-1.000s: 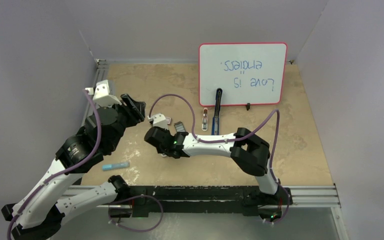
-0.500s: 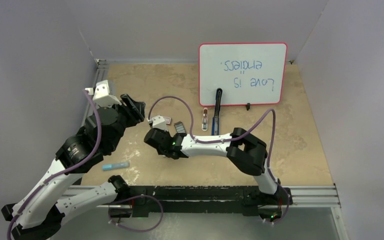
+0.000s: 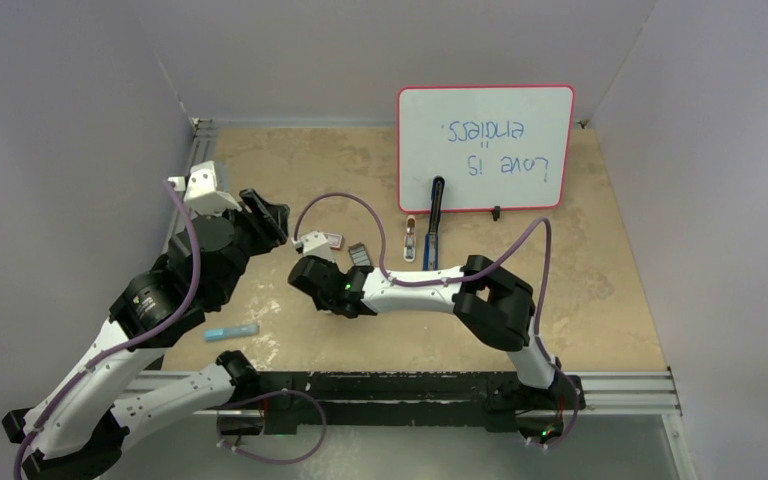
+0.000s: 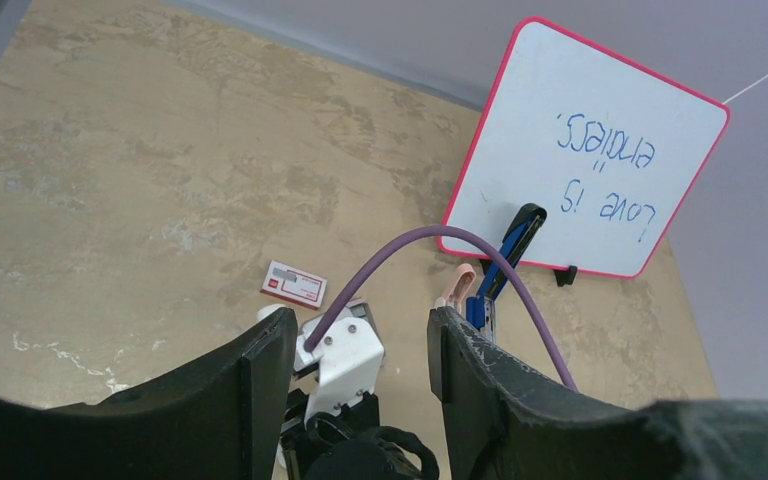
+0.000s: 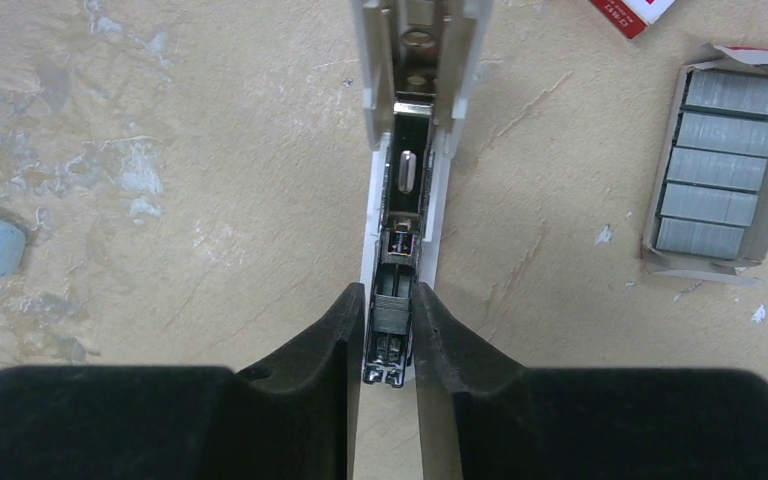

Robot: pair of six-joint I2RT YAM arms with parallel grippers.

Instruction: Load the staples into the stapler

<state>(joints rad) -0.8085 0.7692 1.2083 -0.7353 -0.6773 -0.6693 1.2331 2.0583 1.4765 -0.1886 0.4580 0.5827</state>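
In the right wrist view my right gripper (image 5: 390, 300) is opening around a small dark-grey block of staples (image 5: 393, 312). The block sits in the metal channel of a white, hinged-open bar (image 5: 415, 90) lying on the table. The blue-and-black stapler (image 3: 432, 235) lies apart, in front of the whiteboard, and also shows in the left wrist view (image 4: 495, 280). An open box with several staple strips (image 5: 720, 165) lies right of the white bar. My left gripper (image 3: 265, 218) is open and empty, held above the table left of the right gripper (image 3: 312, 265).
A whiteboard (image 3: 485, 148) stands at the back. A small pink piece (image 3: 411, 240) lies beside the stapler. A little red-and-white box (image 3: 333, 240) lies behind the right gripper. A pale blue oblong piece (image 3: 230, 332) lies near the left arm. A purple cable (image 3: 360, 205) arches over the right wrist.
My right gripper has shifted slightly down. The left arm has hardly moved.
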